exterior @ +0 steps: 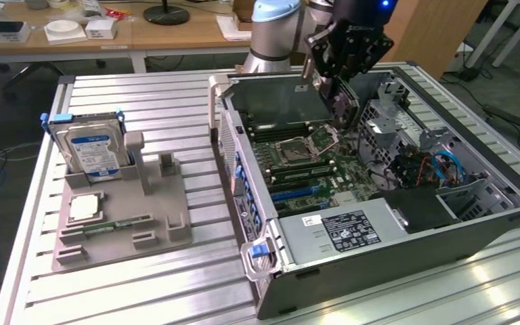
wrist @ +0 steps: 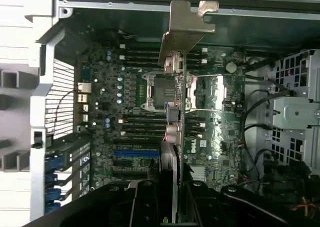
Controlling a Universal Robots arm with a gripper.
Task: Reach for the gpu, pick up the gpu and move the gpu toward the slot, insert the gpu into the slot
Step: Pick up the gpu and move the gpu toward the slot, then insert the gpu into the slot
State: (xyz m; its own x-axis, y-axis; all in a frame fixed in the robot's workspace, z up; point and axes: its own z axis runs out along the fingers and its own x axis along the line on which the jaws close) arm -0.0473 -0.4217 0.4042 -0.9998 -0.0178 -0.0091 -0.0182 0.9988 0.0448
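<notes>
Above the open computer case (exterior: pixel 378 271), your gripper (wrist: pixel 170 197) is pinching the gpu (wrist: pixel 182 32) between its two black fingers (wrist: pixel 145 202). In the wrist view the card is seen edge-on, with its silver bracket at the end farthest from the fingers. It hangs in the air over the motherboard (wrist: pixel 125 112), near the processor socket (wrist: pixel 162 89), and is not seated in anything. On the exterior view's left of the case, a grey holder (exterior: pixel 170 223) on the table (exterior: pixel 152 291) carries an upright hard drive (exterior: pixel 93 149) and a memory stick (exterior: pixel 106 227) lying flat.
</notes>
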